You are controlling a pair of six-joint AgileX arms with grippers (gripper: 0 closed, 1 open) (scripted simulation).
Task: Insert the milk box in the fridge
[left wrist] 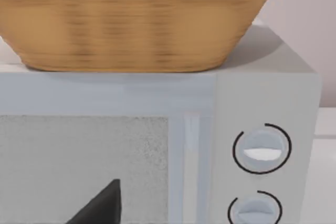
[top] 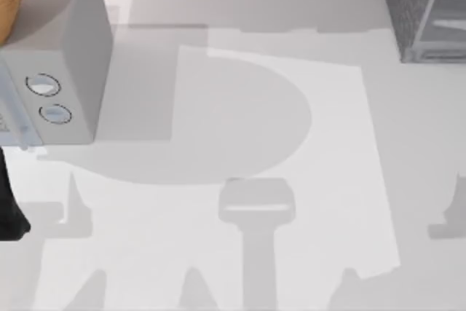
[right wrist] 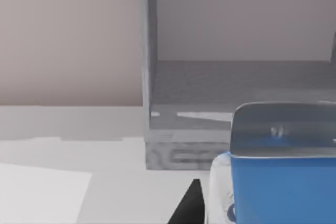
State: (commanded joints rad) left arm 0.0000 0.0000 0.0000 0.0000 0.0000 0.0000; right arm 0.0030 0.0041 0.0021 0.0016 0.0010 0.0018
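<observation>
Milk box, the small blue-and-white carton (right wrist: 278, 177), sits close in front of the right wrist camera, apparently carried by the right arm, and is not yet inside the fridge. That fridge, the big dark grey speckled cabinet (top: 426, 12), stands at about 2 o'clock on the white table (top: 240, 253), and in the right wrist view its open compartment with a grey floor faces the carton. Over at 9 to 10 o'clock is the smooth light grey box with two round dials (top: 62, 71), a woven tan basket (left wrist: 136, 19) resting on top; the left arm idles there. Can't tell whether either claw is open or clamped, just dark finger tips poking in. What could go wrong: the carton looks offset toward one side of the opening, so pushing straight in might clip the fridge's front edge and knock it loose.
</observation>
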